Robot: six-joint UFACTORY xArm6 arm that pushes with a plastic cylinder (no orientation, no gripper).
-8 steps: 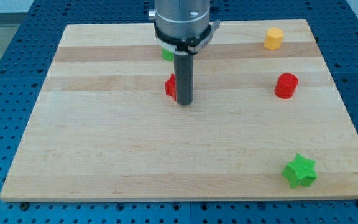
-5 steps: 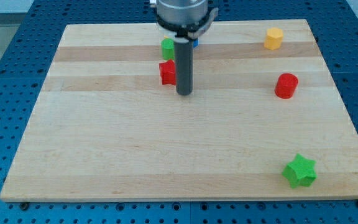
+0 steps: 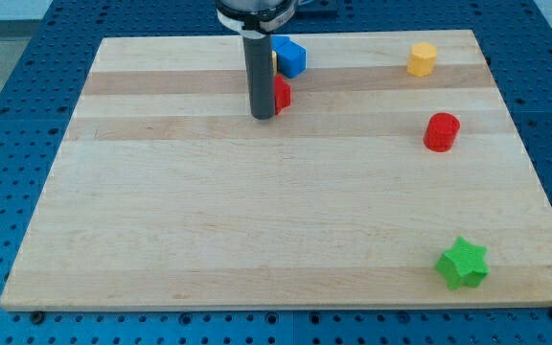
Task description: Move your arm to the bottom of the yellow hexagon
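Camera view: our tip (image 3: 263, 117) rests on the pale wooden board (image 3: 161, 211), touching a red block (image 3: 282, 93) on its right, a blue cube (image 3: 289, 57) above that. We carry no gripper. The yellow plastic hexagon (image 3: 423, 58) lies well to the tip's upper right; a red cylinder (image 3: 441, 131) lies below the hexagon, a green star (image 3: 463, 263) far below.

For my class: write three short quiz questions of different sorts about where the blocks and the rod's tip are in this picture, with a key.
1. True or false: my tip is beside the yellow hexagon.
2. Which block sits nearest the view's bottom right? A) red cylinder B) green star C) blue block
3. Fill in: the red block just right of my tip lies below the ____ block.

Key: 1 false, the tip is far to the hexagon's left; 2 B; 3 blue.
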